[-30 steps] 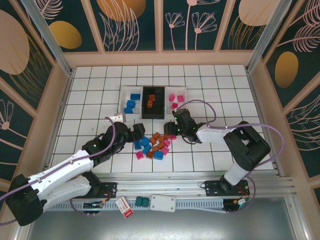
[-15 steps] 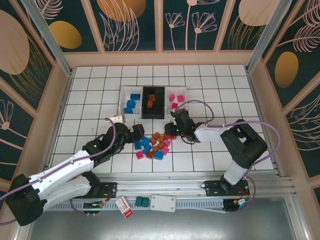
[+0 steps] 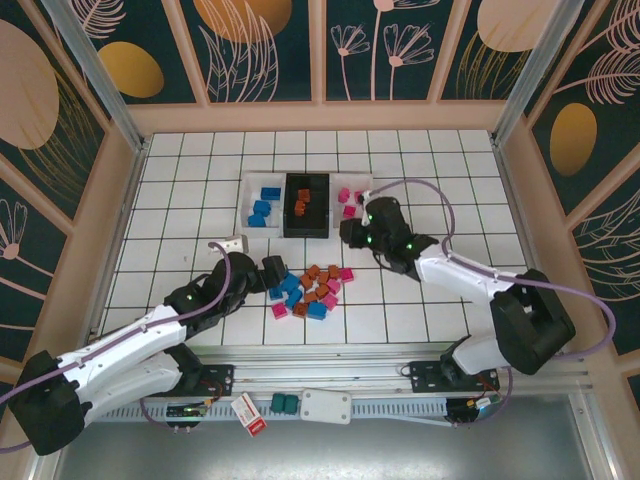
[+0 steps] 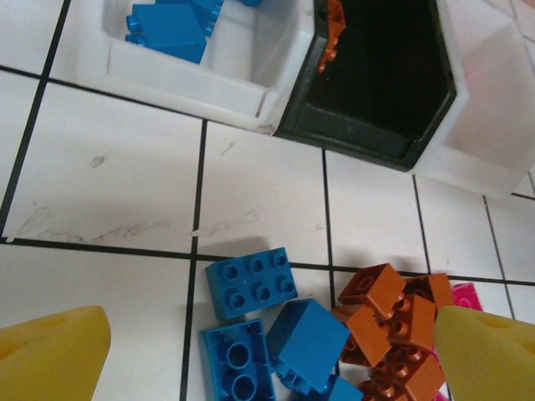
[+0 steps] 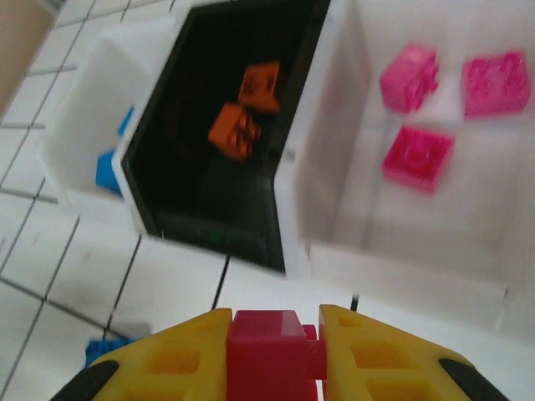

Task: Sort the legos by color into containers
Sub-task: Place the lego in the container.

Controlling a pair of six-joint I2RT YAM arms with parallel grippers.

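my right claw (image 5: 274,336): clamped on pink lego (image 5: 264,355)
care: needed to clear white bin (image 5: 393,263) rim at 12 o'clock
left claw (image 4: 269,359): stood apart

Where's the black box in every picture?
Top external: the black bin is just above the middle of the picture.
Left wrist: the black bin is at the upper right, tilted.
Right wrist: the black bin is at the upper left.
Shared landmark: the orange legos inside it.
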